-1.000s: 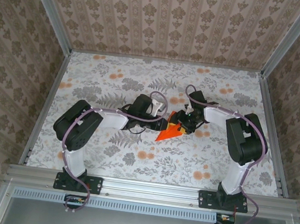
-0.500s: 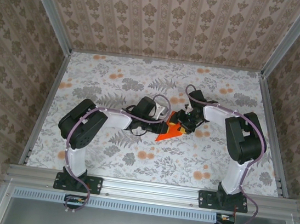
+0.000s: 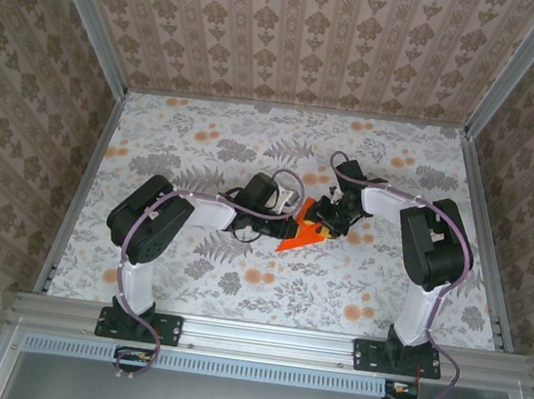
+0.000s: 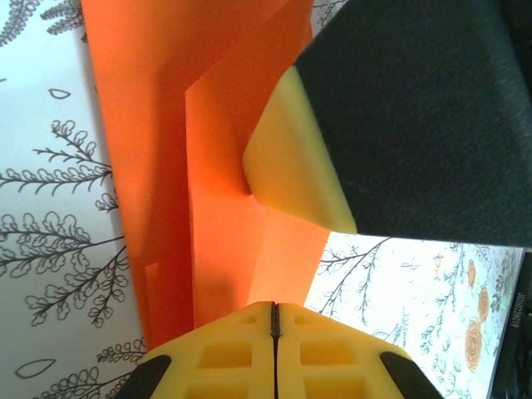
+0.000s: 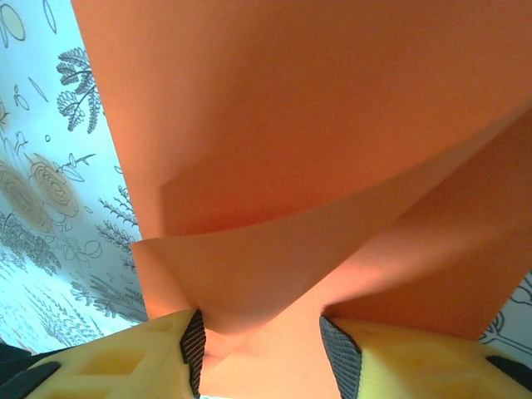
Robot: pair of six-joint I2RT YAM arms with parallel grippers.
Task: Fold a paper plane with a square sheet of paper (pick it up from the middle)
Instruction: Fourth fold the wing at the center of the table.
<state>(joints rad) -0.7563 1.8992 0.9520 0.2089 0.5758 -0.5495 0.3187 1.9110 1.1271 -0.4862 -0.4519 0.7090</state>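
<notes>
The square sheet of paper (image 3: pixel 303 236) is bright orange and folded into overlapping layers, with a point toward the near left; it sits mid-table between both grippers. My left gripper (image 3: pixel 292 225) reaches it from the left. In the left wrist view its yellow fingers meet at the paper's (image 4: pixel 216 100) lower edge, so the left gripper (image 4: pixel 274 311) is shut on the sheet. My right gripper (image 3: pixel 328 217) comes in from the right; one of its fingers (image 4: pixel 291 166) presses the sheet. Seen from the right wrist, the right gripper (image 5: pixel 264 334) stands open around a loose curl of the paper (image 5: pixel 291 125).
The table (image 3: pixel 195 151) has a pale floral cloth with small pale-orange flower spots. Wallpapered walls enclose it on three sides, and an aluminium rail (image 3: pixel 269 336) runs along the near edge by the arm bases.
My left gripper has lowered slightly at the paper and closed its jaws there. The right gripper's jaws have narrowed around the paper. The sheet has barely shifted.
</notes>
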